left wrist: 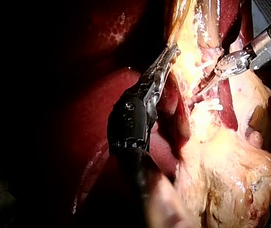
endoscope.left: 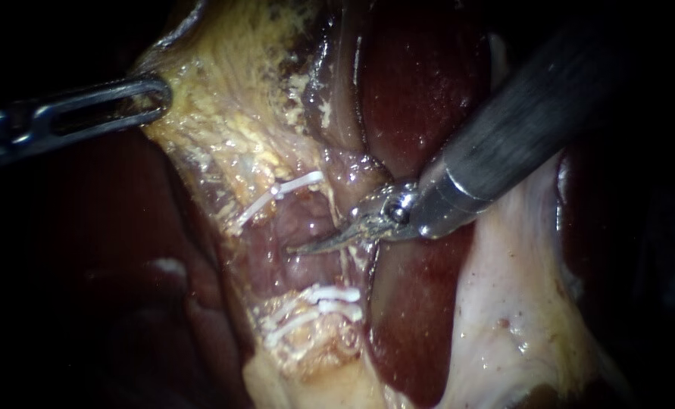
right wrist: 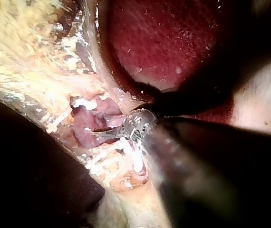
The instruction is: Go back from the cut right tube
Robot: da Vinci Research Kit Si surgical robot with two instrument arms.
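Steel blades of the right instrument (endoscope.left: 335, 238) lie together, holding nothing. This end effector's tip sits in the gap of the cut tube (endoscope.left: 301, 216), between the single clip (endoscope.left: 295, 187) and the clustered clips (endoscope.left: 318, 299). The tube runs clip to clip, across the shaft, so retreat looks clearest back along the shaft. The left instrument (endoscope.left: 151, 95), well apart from the clips, grips yellow fatty tissue (endoscope.left: 223, 83). The blades partly hide the cut ends.

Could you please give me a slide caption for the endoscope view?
The right instrument points between upper clip and lower clips; left instrument holds yellow tissue.
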